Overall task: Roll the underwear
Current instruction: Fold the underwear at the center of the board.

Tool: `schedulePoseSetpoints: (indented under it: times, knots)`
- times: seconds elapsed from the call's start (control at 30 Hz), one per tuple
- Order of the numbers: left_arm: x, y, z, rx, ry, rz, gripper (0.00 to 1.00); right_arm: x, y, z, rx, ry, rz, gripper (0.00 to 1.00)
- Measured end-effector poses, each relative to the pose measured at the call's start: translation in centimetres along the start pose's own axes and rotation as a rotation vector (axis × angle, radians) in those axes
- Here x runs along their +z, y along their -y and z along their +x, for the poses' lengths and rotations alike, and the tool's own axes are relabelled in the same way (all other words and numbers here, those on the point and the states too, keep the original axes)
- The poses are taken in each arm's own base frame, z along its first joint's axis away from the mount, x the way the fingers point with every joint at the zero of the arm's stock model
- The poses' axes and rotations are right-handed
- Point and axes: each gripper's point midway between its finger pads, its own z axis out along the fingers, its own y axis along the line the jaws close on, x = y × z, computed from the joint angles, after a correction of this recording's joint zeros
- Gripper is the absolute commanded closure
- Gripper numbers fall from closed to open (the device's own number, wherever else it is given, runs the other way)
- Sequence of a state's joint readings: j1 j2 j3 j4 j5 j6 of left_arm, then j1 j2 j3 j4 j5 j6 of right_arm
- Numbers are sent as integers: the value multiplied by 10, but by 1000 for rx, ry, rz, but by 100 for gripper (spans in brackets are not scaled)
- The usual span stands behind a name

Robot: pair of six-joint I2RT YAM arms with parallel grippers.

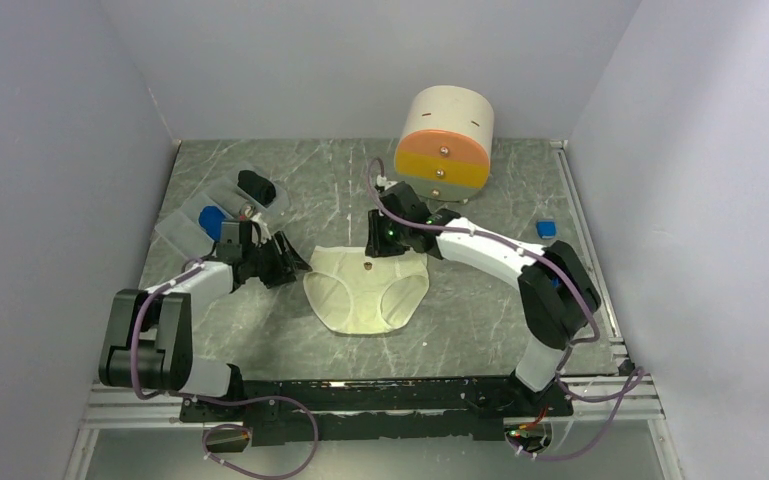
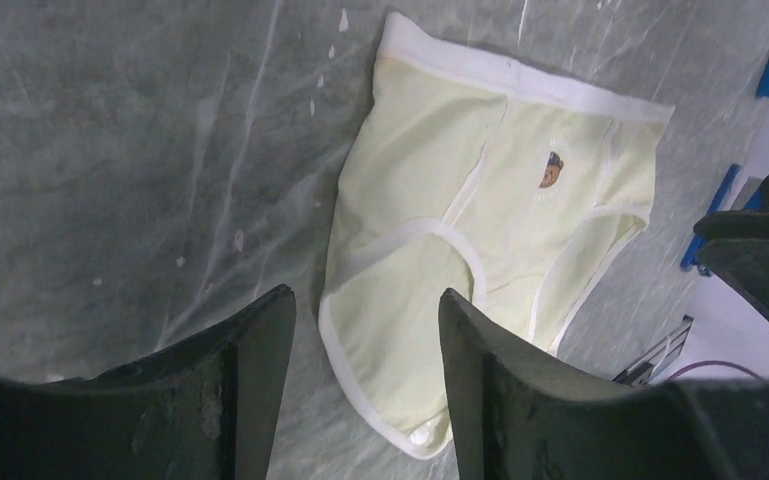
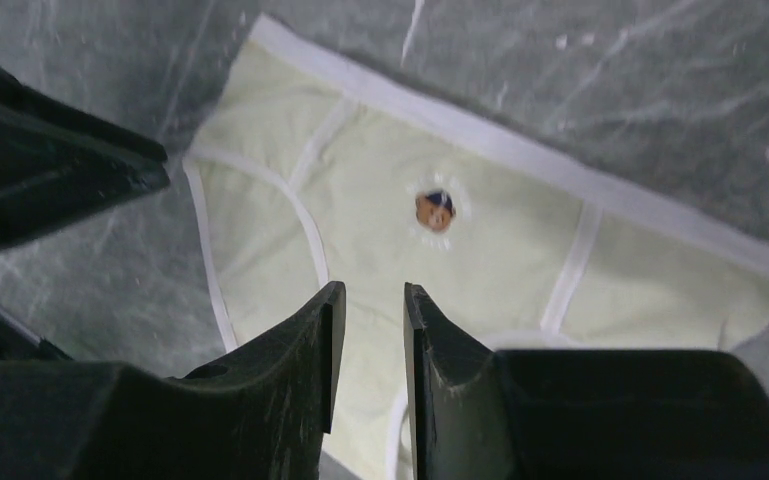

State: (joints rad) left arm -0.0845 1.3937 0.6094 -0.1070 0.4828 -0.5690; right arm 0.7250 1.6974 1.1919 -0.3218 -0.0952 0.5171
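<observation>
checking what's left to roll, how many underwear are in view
3: a cream pair lying flat mid-table, and a blue one and a black one in the clear tray at the left. Others may be hidden.

R gripper (image 3: 372, 300) | jaws slim gap | over cream underwear (image 3: 480, 250) (lying flat)

The left gripper (image 1: 282, 262) is hovering, jaws spread wide; the right gripper (image 1: 374, 243) is hovering, jaws only narrowly parted.
</observation>
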Motion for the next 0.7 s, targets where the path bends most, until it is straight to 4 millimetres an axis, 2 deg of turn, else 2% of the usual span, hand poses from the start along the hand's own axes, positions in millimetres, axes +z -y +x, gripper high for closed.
schedulePoseSetpoints:
  times: [0.1,0.3,0.37,0.57,0.7]
  knots:
    - [8,-1,-3,-45,19,8,44,11,-7,-13,-1,19,3,68]
    - [22,-8,-5,-80,14,7,49,39,-30,-23,-23,4,-14,68]
    - [24,-8,-8,-74,26,7,50,51,-38,-25,-34,-5,-12,68]
    - [30,-11,-10,-62,34,11,64,79,-56,-24,-57,-32,-9,68]
    - [31,-13,-10,-43,33,8,64,94,-71,-26,-68,-45,-13,66]
